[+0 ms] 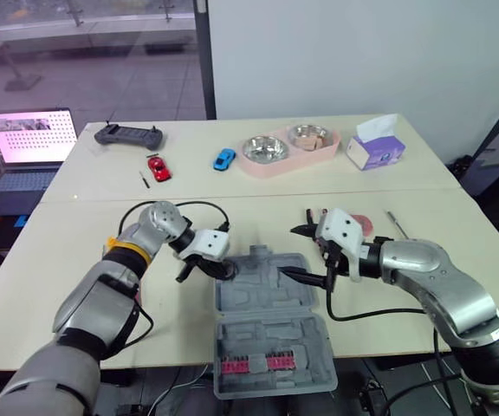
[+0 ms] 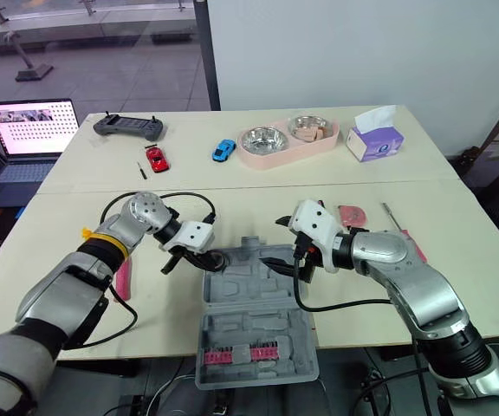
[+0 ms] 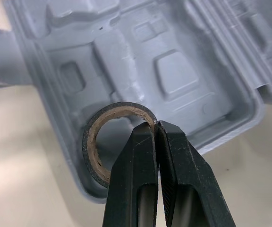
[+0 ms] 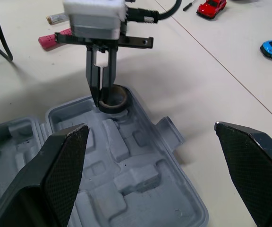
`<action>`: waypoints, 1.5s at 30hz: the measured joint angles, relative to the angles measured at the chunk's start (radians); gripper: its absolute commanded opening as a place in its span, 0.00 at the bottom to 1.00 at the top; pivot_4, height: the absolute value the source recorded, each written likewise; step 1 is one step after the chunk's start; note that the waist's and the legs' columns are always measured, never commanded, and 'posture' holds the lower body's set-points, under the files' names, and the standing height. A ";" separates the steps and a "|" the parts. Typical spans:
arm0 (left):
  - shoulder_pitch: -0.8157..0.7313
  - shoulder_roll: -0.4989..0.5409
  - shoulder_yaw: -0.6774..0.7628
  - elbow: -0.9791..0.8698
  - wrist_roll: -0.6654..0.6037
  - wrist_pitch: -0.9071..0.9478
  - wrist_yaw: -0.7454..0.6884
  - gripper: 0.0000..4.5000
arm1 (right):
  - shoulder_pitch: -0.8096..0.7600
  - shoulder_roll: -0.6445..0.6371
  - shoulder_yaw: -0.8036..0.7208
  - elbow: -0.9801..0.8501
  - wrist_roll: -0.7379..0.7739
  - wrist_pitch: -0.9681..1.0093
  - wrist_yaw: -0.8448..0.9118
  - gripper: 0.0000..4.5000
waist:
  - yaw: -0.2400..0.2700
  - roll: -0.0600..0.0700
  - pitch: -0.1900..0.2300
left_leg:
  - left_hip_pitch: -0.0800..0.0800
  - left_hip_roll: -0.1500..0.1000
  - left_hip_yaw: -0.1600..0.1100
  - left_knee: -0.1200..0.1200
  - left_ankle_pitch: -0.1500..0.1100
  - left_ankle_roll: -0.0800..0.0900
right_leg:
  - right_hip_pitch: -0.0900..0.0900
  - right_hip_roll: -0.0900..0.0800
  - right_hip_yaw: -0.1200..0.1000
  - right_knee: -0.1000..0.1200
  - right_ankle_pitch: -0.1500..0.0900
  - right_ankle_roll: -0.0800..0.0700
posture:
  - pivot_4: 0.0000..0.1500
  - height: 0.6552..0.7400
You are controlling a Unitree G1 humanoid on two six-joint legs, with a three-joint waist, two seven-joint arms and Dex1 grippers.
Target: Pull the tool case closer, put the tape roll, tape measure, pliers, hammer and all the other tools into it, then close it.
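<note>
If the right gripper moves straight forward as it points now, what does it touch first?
Probably the tool case: its grey moulded inside lies right ahead of the right gripper, though depth is unclear.

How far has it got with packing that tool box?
Barely begun. The tool case lies open at the near edge of the table. The left gripper is shut on the tape roll, holding it at a round recess in the case; the right gripper hovers open above it. Left to do: a pink-handled tool and others lie out on the table, and the case needs closing.
</note>
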 measured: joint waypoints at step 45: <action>0.274 0.041 0.252 -0.329 -0.190 0.246 0.137 0.42 | 0.016 0.000 -0.001 -0.004 0.006 0.003 -0.021 1.00 | 0.002 0.000 0.000 | 0.000 0.000 0.000 0.000 0.000 0.000 | 0.000 0.000 0.001 0.000 0.000 0.000 | 1.00 1.00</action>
